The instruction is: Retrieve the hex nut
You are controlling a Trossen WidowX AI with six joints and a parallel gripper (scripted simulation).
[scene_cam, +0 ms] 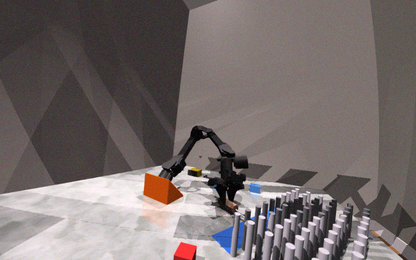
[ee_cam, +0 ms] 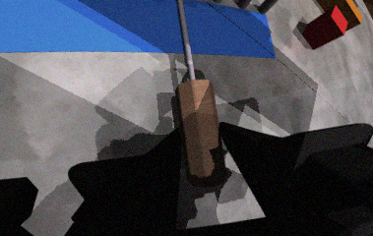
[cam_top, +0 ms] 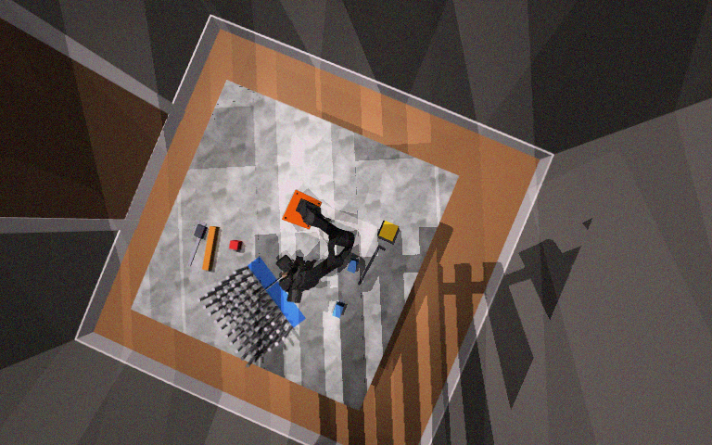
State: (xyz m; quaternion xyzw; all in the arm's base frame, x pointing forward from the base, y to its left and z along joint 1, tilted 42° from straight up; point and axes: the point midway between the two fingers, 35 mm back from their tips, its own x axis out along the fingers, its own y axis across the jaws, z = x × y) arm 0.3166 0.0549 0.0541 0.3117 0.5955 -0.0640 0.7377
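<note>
My gripper (cam_top: pixel 286 275) (scene_cam: pixel 228 200) (ee_cam: pixel 199 129) is shut on the wooden handle (ee_cam: pixel 200 105) (scene_cam: pixel 232 206) of a tool, low over the table in front of the blue taped strip (cam_top: pixel 295 315) (scene_cam: pixel 228 236) (ee_cam: pixel 237 39). The tool's thin metal shaft (ee_cam: pixel 185 41) (cam_top: pixel 272 284) points away from me across the strip to the front of the standing metal spacers (cam_top: pixel 247 315) (scene_cam: pixel 250 240) (ee_cam: pixel 268 6). The shaft's far end is out of the wrist view and hidden or too small to tell in the top and exterior views. The spacers in view look upright. I cannot see the nut.
A red block (cam_top: pixel 235 245) (scene_cam: pixel 185 251) (ee_cam: pixel 340 20) and an orange bar (cam_top: pixel 210 247) lie left of the field, beside a dark block (cam_top: pixel 199 230) with a thin rod. Two blue blocks (cam_top: pixel 352 265) (cam_top: pixel 338 309), a dark rod tool (cam_top: pixel 369 267) and a yellow block (cam_top: pixel 387 231) are right.
</note>
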